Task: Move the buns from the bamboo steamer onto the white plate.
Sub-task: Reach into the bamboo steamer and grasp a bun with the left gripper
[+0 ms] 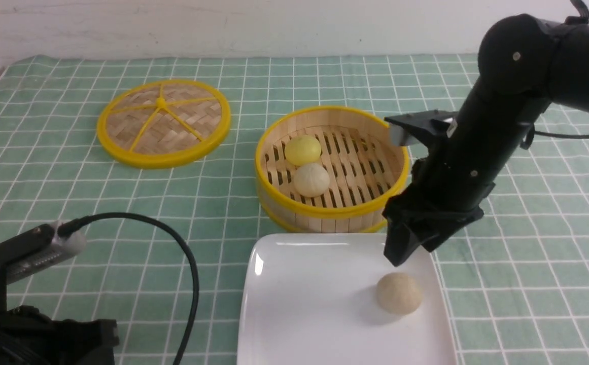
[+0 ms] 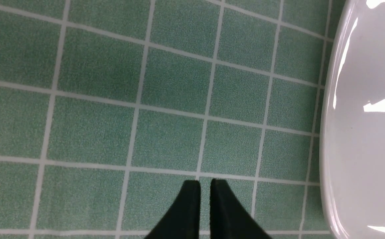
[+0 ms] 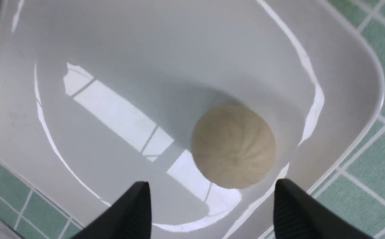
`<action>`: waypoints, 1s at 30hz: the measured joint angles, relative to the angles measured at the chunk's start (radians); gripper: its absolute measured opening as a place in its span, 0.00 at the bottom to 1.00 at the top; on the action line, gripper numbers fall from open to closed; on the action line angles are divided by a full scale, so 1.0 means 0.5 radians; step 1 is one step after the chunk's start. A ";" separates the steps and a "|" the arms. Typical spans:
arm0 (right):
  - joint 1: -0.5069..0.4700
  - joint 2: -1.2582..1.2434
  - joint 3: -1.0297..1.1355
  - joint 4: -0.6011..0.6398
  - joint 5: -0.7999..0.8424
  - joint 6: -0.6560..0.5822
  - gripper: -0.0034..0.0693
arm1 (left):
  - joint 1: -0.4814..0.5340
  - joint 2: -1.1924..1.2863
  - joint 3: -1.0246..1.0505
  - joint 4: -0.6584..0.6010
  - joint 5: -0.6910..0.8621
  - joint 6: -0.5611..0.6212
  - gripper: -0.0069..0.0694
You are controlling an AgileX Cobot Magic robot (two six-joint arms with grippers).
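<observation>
One beige-white bun (image 1: 399,293) (image 3: 233,146) lies on the white plate (image 1: 304,314) (image 3: 79,139) near its right side. My right gripper (image 1: 407,249) (image 3: 212,188) hovers just above it, open, with nothing between its fingers. In the bamboo steamer (image 1: 331,215), behind the plate, sit the pale yellow bun (image 1: 303,149) and the other beige-white bun (image 1: 311,180), touching each other. My left gripper (image 2: 205,182) is shut and empty over the green cloth, left of the plate's edge (image 2: 331,132); in the front view only its arm shows at the lower left.
The flat woven steamer lid (image 1: 164,122) lies at the back left on the green checked tablecloth (image 1: 71,167). A black cable (image 1: 182,253) loops from the left arm near the plate's left edge. The right arm's bulk stands by the steamer's right rim.
</observation>
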 joint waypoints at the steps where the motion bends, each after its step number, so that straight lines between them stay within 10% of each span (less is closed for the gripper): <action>1: 0.000 -0.022 0.000 -0.007 0.009 0.000 0.70 | 0.000 0.000 0.000 0.000 -0.004 0.000 0.19; 13: 0.000 -0.550 0.206 -0.100 0.037 -0.002 0.48 | 0.000 0.000 0.000 -0.006 -0.048 0.000 0.20; 24: 0.000 -1.543 0.882 -0.910 0.066 0.488 0.05 | 0.000 0.167 -0.327 0.083 0.121 0.043 0.21; 30: 0.000 -2.124 1.360 -1.055 -0.215 0.579 0.03 | -0.033 0.481 -0.882 0.003 0.332 0.055 0.21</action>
